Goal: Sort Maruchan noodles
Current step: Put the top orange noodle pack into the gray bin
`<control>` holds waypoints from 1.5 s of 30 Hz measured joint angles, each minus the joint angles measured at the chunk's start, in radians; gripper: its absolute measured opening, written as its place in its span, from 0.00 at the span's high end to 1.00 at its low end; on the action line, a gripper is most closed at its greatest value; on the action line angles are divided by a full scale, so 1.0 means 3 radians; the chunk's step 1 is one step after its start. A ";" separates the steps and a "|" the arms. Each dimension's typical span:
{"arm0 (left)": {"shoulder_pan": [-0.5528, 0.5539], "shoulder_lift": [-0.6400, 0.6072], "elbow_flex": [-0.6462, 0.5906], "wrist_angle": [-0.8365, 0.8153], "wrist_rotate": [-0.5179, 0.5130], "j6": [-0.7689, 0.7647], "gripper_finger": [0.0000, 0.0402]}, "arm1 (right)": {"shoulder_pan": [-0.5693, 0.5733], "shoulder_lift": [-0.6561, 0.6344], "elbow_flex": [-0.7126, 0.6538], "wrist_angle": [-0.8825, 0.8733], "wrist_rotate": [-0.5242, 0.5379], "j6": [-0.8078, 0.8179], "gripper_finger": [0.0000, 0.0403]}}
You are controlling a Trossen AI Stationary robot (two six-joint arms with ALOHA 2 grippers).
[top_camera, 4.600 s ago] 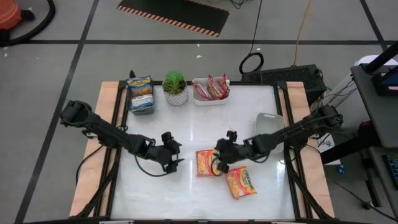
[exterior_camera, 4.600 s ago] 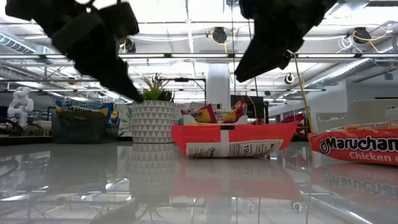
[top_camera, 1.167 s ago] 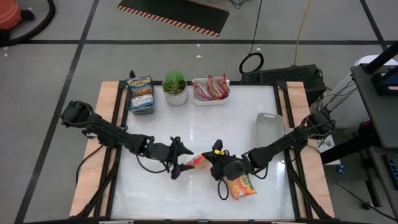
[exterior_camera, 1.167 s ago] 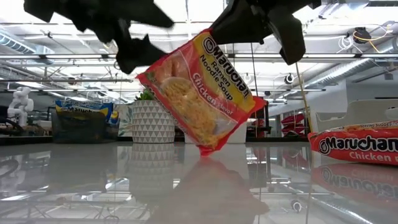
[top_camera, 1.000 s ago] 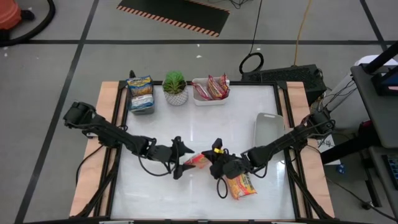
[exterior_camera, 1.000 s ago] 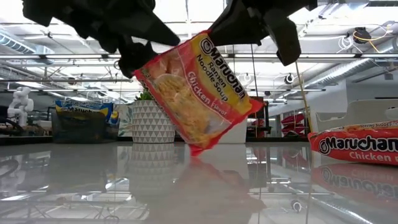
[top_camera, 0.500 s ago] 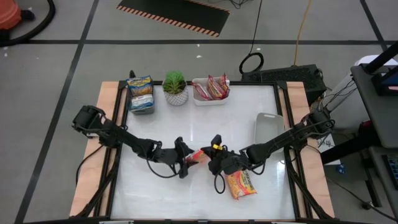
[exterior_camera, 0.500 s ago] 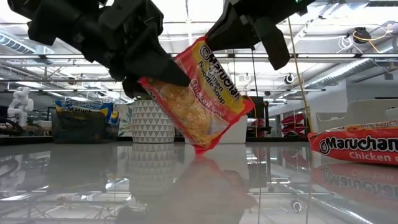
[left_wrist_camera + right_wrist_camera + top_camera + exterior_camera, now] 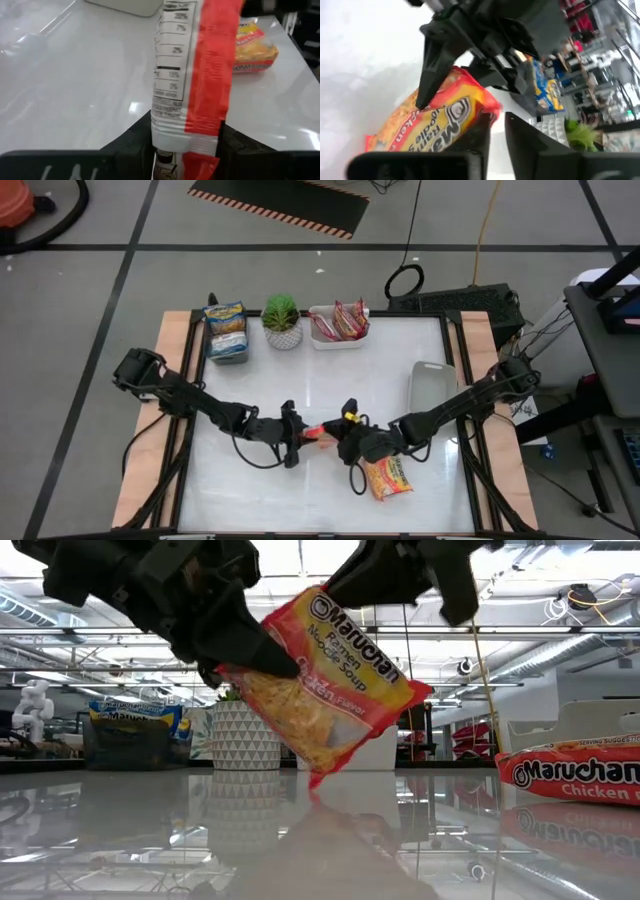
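Note:
One Maruchan noodle packet (image 9: 330, 680), red-trimmed with yellow print, hangs tilted above the middle of the table (image 9: 318, 431). My left gripper (image 9: 297, 435) is at the packet's left end and shut on it. My right gripper (image 9: 343, 438) is at the packet's upper right end (image 9: 345, 600). In the right wrist view (image 9: 497, 122) its fingers stand a narrow gap apart, with the packet (image 9: 435, 122) just beside them. A second packet (image 9: 385, 477) lies flat on the table near the front right. My left gripper pinches the packet's crimped end seal (image 9: 187, 142) between its two fingers (image 9: 132, 147). It comes from the table's left, slanting slightly down, and the fingers lie across that end. The packet is lifted clear of the table, on edge and tilted. My right gripper has its fingertips (image 9: 482, 127) at the packet's other end (image 9: 490, 107); I cannot tell whether they touch it.
At the far edge stand a grey tray (image 9: 227, 332) with blue packets, a small potted plant (image 9: 283, 320) and a white tray (image 9: 338, 323) with red packets. A pale flat tray (image 9: 432, 385) lies at the right. The table's near left part is bare.
My left gripper has moved toward the table's right and a little down, onto the raised packet's left end, and has shut on it. The packet has been lifted into the air, and its right end now sits higher than before.

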 joint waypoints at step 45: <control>-0.0157 -0.0462 0.0000 0.0243 -0.0143 0.0582 0.68 | -0.0125 -0.0485 -0.0003 -0.0654 -0.0855 0.2583 0.55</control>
